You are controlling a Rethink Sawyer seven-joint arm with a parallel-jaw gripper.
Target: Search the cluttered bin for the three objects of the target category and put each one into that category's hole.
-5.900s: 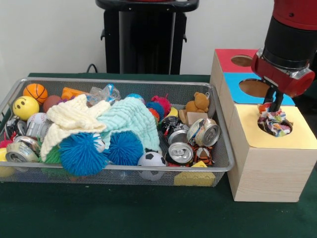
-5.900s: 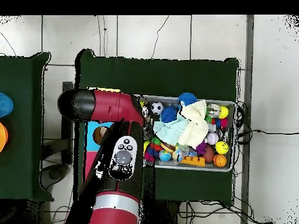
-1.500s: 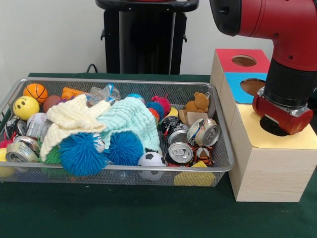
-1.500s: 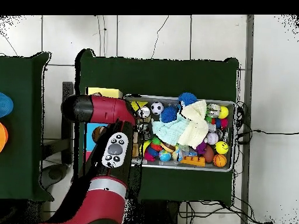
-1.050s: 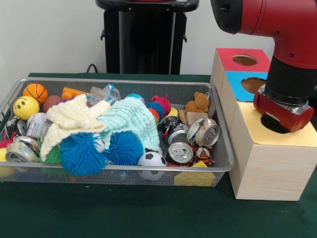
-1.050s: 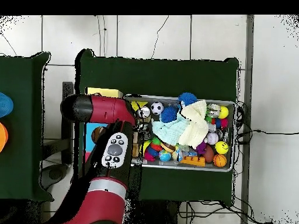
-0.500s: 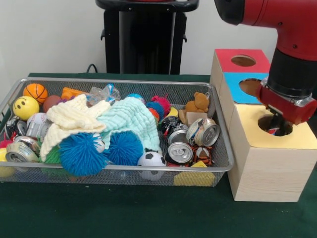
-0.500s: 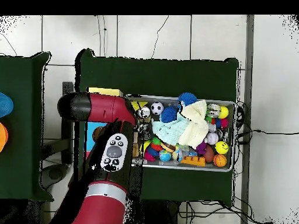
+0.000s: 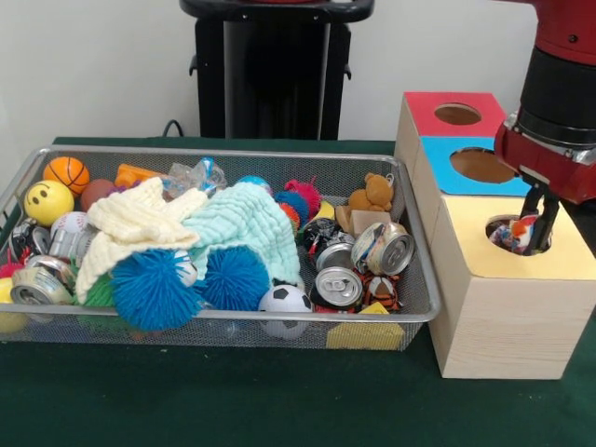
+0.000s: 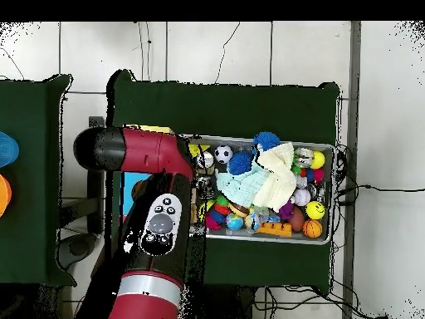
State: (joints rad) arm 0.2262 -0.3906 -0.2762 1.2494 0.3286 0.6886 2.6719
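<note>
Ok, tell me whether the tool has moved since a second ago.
Yes. The tool has come up: its housing then sat low over the yellow box's hole; now it hangs higher, only its tips at the hole.

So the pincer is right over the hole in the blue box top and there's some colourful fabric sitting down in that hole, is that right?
Not quite: the hole is in the yellow box top, not the blue one. The front view shows the pincer right over that yellow-topped hole, with the colourful fabric sitting down in it.
</note>
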